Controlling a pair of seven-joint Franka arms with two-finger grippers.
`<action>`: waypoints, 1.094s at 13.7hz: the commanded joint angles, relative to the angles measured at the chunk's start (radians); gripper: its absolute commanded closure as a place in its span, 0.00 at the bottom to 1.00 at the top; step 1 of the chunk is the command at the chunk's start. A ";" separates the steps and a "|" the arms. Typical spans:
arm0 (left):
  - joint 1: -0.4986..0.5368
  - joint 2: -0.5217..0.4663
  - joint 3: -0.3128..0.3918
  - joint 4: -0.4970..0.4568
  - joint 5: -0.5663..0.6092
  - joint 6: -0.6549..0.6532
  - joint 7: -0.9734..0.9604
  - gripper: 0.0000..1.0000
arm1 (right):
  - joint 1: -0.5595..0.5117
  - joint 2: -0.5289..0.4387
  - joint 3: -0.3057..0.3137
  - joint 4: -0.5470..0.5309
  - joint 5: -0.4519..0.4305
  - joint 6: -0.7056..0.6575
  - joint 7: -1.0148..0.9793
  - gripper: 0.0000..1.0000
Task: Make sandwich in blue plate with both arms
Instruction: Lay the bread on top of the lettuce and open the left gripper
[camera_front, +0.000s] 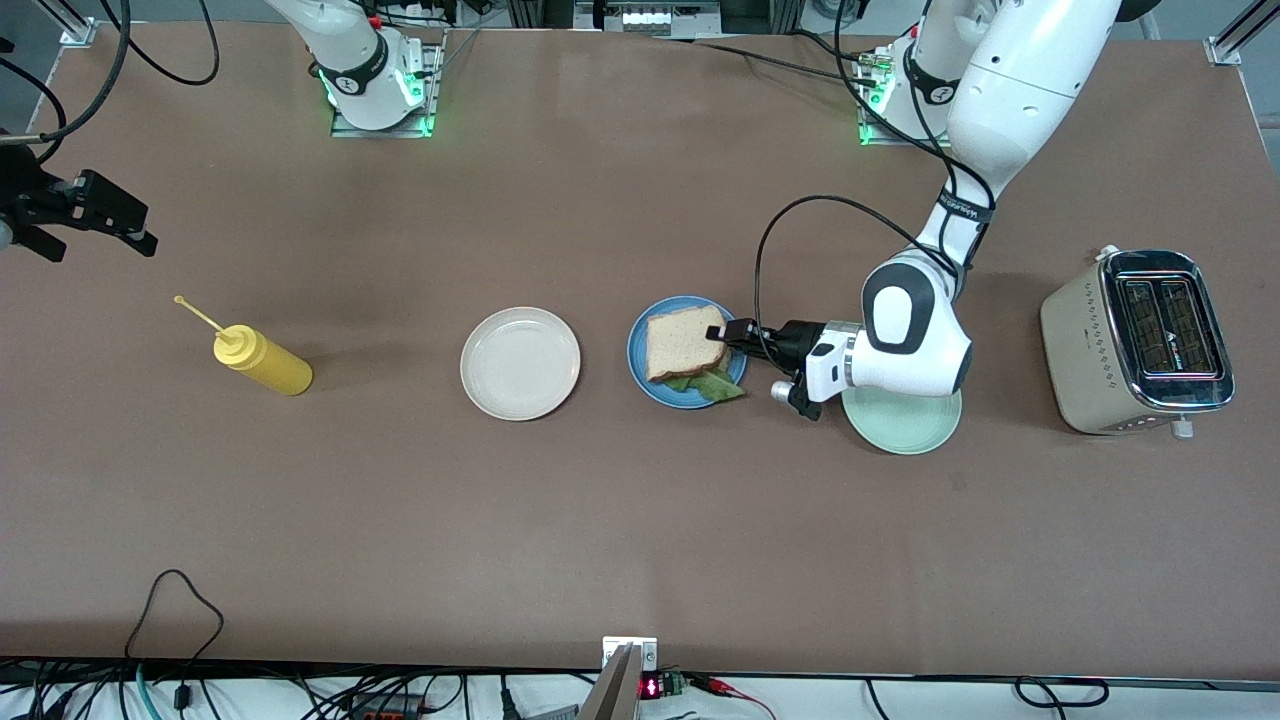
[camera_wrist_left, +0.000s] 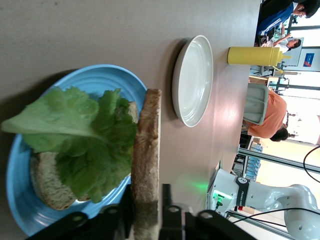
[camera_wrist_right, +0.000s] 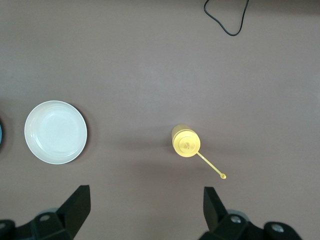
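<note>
A brown table (camera_front: 560, 520) fills the scene under even indoor light. Black cables (camera_front: 300, 695) run along its near edge. Metal frame posts (camera_front: 1235, 35) stand at the corners.

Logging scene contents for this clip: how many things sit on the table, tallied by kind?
Plates: 3 (blue plate, cream plate, mint plate)
Bread slices: 2 (top slice, bottom slice)
Lettuce leaves: 1
Yellow squeeze bottles: 1
Toasters: 1
Total: 8
</note>
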 joint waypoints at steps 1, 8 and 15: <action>0.004 -0.010 0.011 0.001 -0.012 0.002 0.028 0.00 | -0.005 -0.008 0.008 -0.004 -0.014 -0.005 0.014 0.00; 0.005 -0.113 0.037 0.021 0.270 0.001 -0.009 0.00 | -0.005 -0.002 0.008 0.003 -0.014 -0.005 0.003 0.00; -0.007 -0.189 0.034 0.024 0.777 -0.021 -0.234 0.00 | -0.005 -0.002 0.008 0.003 -0.014 -0.003 0.000 0.00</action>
